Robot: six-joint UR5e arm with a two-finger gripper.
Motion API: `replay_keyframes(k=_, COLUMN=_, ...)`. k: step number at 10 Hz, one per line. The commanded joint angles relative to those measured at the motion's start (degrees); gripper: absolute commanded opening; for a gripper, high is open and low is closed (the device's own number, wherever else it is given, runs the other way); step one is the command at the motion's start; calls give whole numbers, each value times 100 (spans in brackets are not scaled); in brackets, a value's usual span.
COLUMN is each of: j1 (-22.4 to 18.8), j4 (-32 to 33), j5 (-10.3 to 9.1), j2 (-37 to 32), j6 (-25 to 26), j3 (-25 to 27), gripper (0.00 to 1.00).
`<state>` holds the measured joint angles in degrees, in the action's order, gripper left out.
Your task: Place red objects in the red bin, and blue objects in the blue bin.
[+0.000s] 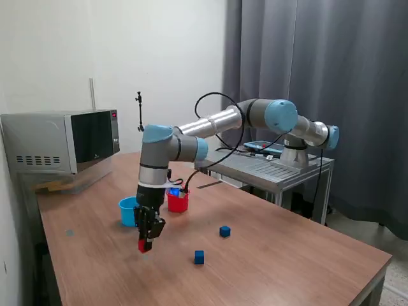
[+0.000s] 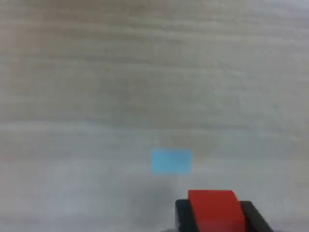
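With the gripper (image 1: 145,245) clamped on a red cube (image 2: 215,209) just above the desk (image 1: 287,255) near its microwave-side edge, I'd lift clear, then centre over the red cup (image 1: 178,201) before releasing.

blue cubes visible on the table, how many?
2. One blue cube lies toward the exterior view's right of the claw; the other blue cube sits nearer the camera. Cup interiors are hidden, so more may exist.

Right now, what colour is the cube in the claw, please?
Red cube; the wrist view shows it best.
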<state>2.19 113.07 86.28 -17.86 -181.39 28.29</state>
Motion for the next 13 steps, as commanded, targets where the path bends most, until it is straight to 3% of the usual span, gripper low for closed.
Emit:
replay_keyframes(k=1, j1=-8, j4=-13, j5=343, j2=-628, j6=7, j3=350, gripper=0)
replay_keyframes(k=2, j1=27, j4=-13, j5=554, j2=-988, j6=7, j3=840, gripper=0)
replay_keyframes(k=5, j1=211, j4=-57, j5=626, j2=-1963, j6=15, j3=2490, gripper=0)
replay_keyframes(k=7, j1=343, j4=-57, j5=846, j2=-2544, j6=146, j3=3345, gripper=0)
replay_keyframes(k=13, j1=1248, j4=74, j5=873, j2=-3996, j6=622, j3=5648, gripper=0)
